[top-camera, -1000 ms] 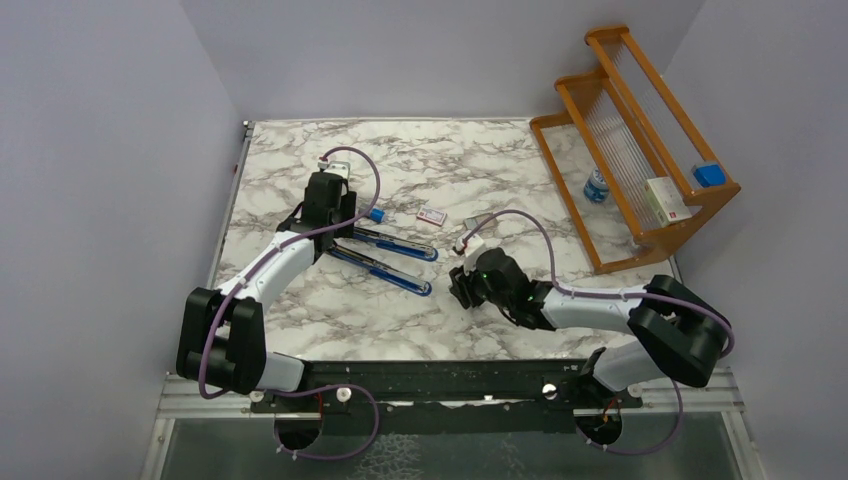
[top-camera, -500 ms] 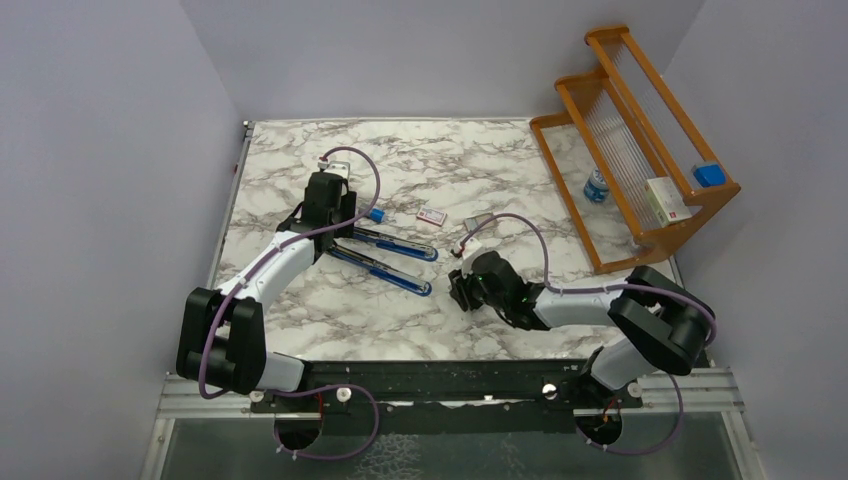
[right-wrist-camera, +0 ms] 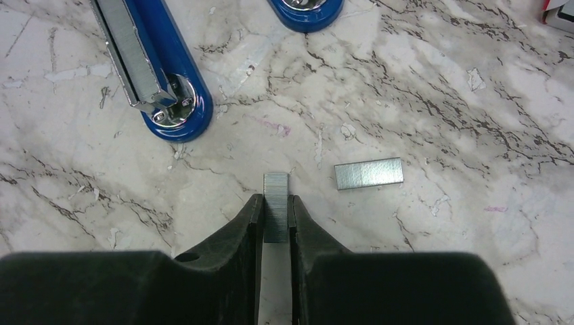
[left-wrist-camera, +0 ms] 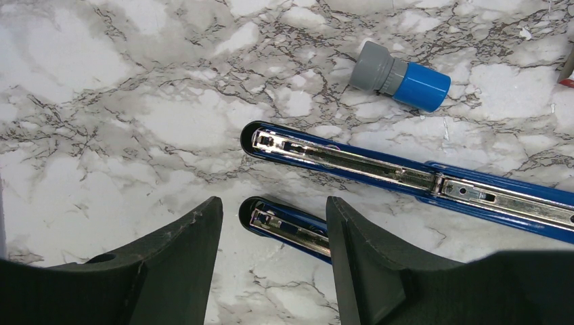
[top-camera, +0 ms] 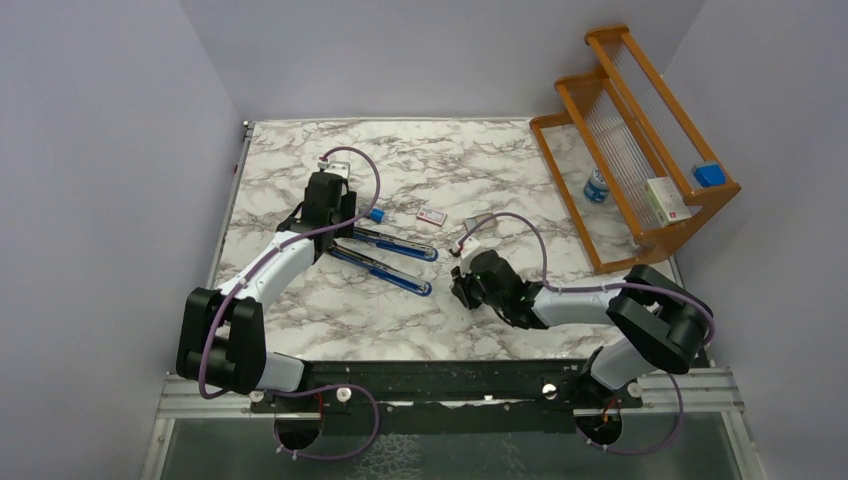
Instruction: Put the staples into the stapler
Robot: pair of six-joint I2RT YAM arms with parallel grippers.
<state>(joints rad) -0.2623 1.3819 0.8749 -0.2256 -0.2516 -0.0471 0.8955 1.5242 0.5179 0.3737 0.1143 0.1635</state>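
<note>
Two blue staplers lie opened flat, side by side on the marble table. My left gripper is open and low over the staplers' left ends, with the end of one stapler between its fingers and the other stapler just beyond. My right gripper is shut on a silvery staple strip that sticks out past its tips, close to the table. A second staple strip lies loose to its right. The staplers' front ends are ahead to the left. The white and pink staple box lies behind.
A grey cylinder with a blue cap lies beside the staplers. A wooden rack stands at the right rear with a small bottle, a white box and a blue item on it. Walls close in the table on three sides.
My right arm has shifted slightly to the left, its gripper staying low by the staplers' front ends. My left arm and the staplers have not moved.
</note>
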